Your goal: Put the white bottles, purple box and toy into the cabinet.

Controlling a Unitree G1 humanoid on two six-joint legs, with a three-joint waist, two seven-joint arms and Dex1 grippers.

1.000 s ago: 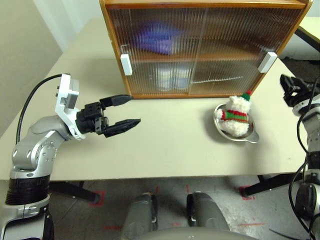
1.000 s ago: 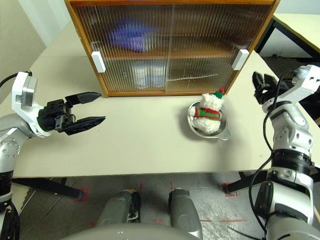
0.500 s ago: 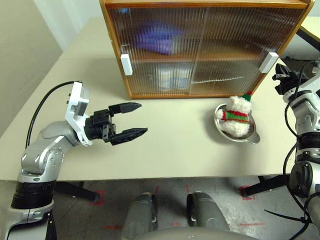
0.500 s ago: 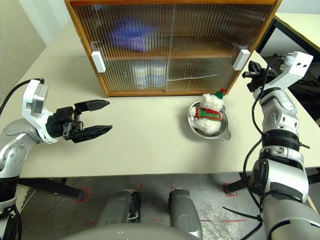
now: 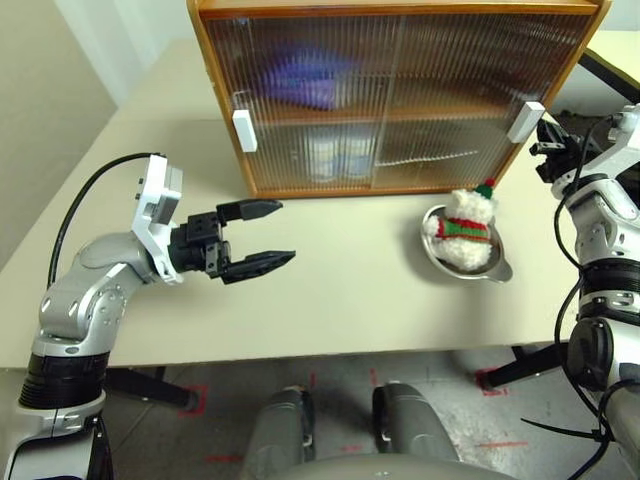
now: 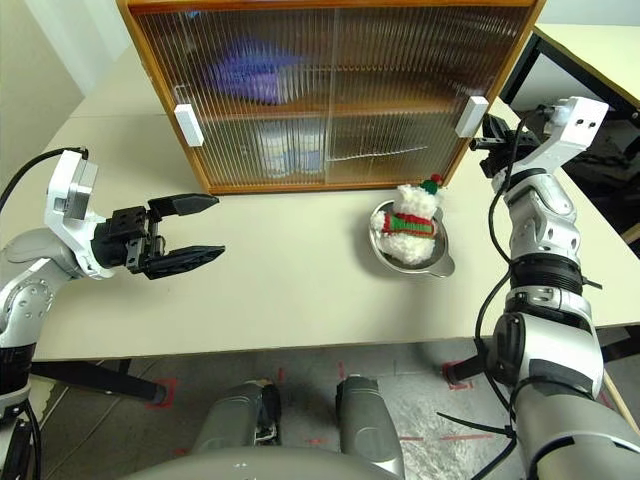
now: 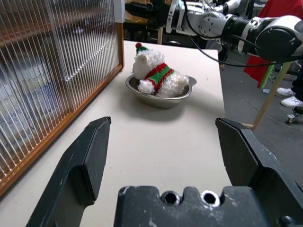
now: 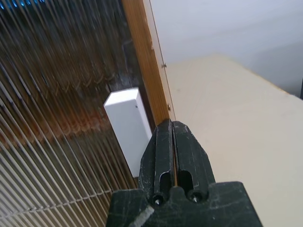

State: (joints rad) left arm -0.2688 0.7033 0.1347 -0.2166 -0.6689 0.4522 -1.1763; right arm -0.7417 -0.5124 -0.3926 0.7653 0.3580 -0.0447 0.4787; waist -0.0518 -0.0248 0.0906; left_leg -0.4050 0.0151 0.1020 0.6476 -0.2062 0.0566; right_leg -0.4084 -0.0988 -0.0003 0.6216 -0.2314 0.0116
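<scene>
The toy (image 5: 461, 232) sits in a steel bowl (image 5: 490, 270) on the surface (image 5: 340, 300), at about 5 o'clock from the closed cabinet (image 5: 390, 90). It looks soft and light, so its striped middle is probably the best grip. The left gripper (image 5: 262, 236) holds its jaws wide and empty. The right gripper (image 8: 169, 135), jaws shut on nothing, is close beside the white handle (image 8: 127, 124).

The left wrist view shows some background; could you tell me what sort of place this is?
Probably a lab or workshop: a table with a cabinet, red tape marks on a bare floor, and a person's shoes beyond.
</scene>
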